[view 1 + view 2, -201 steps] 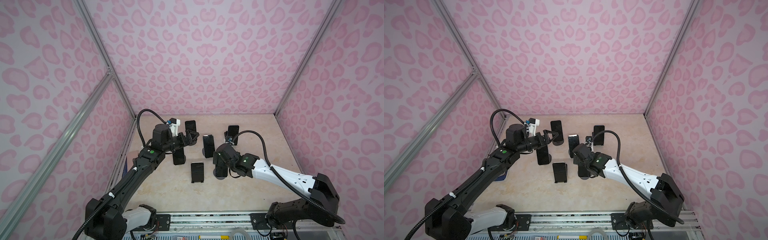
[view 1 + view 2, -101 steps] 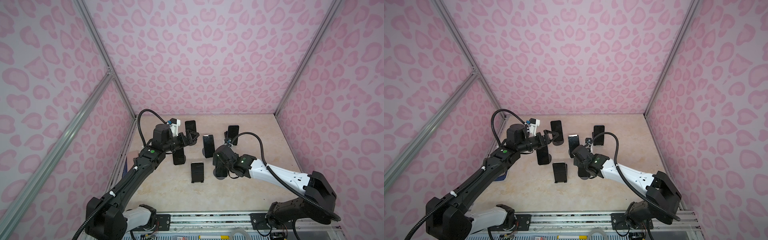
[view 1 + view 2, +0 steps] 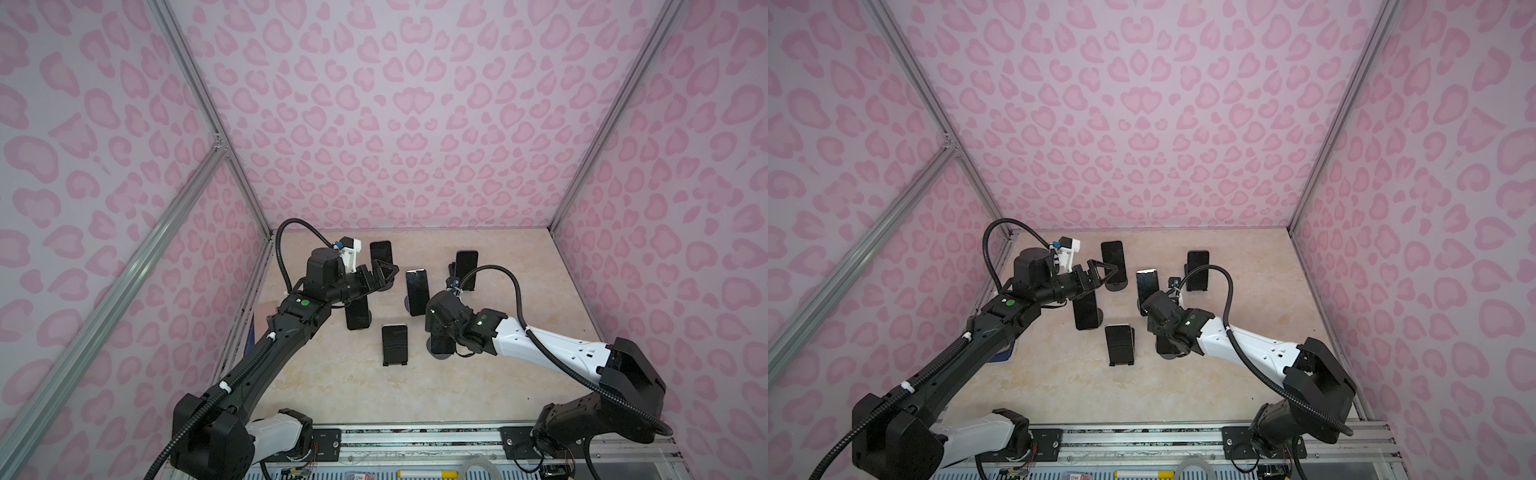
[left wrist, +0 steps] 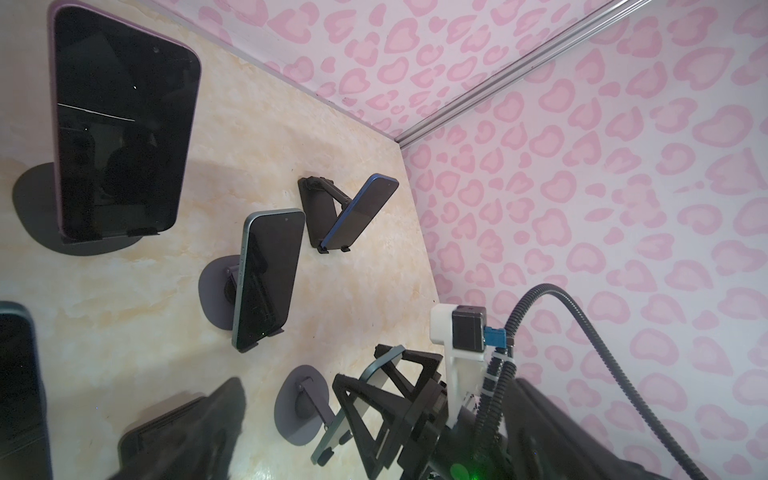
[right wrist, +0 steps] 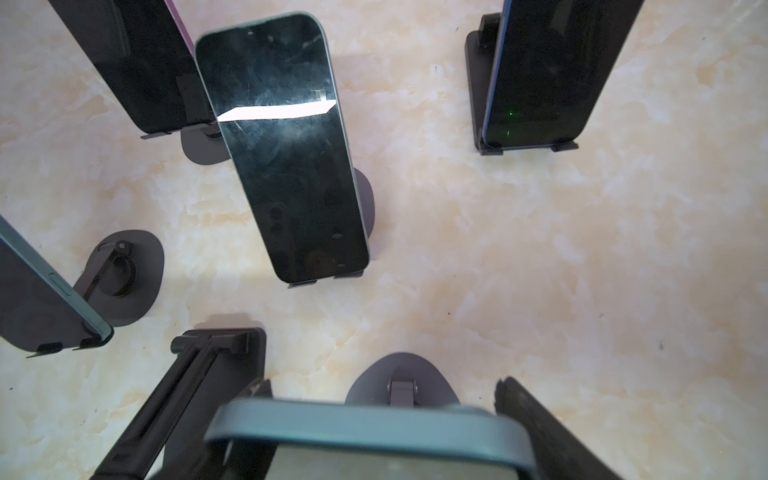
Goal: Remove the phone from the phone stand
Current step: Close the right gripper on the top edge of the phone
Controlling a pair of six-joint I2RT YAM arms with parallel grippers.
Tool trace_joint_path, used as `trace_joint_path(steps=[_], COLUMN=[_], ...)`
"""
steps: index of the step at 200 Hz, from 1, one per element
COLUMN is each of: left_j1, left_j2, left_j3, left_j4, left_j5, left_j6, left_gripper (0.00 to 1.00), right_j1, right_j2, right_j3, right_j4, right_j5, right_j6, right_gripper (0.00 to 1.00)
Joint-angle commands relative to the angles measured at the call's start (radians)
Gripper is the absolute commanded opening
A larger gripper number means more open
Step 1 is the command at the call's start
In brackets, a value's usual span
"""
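Six phones stand on the desk [image 3: 332,395]; the right hand [image 5: 378,411] straddles the top of the teal phone [image 5: 365,432], which sits in its grey stand [image 5: 432,382].
Hazards: the phone's foot probably rests behind a cradle lip, so a pull along the desk rather than upward could drag or tip the light stand; the black folding stand [image 5: 216,365] lies just beside one finger and could be knocked; smooth edges invite slip. The fingers [image 5: 540,432] flank the phone's sides, but whether they press it cannot be told. In both top views the wrist covers this grasp, and the cradle lip is out of sight. The left hand [image 3: 386,274] hovers spread wide near the purple-edged phone [image 4: 120,124], holding nothing.
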Motion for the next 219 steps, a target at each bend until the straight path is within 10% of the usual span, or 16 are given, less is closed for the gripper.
trace_joint_path(steps=[1,219], left_j1=[0.000,0.000], left_j2=[0.003,0.013], left_j3=[0.004,0.005], left_j4=[0.029,0.035], left_j5=[0.012,0.024], left_j6=[-0.001,0.001], left_gripper=[1.00,1.00], right_j1=[0.000,0.006], right_j2=[0.007,-0.102], right_j3=[-0.002,-0.034], right_j4=[-0.004,0.026], right_j5=[0.030,-0.017], right_j6=[-0.003,-0.058], right_gripper=[0.84,0.69])
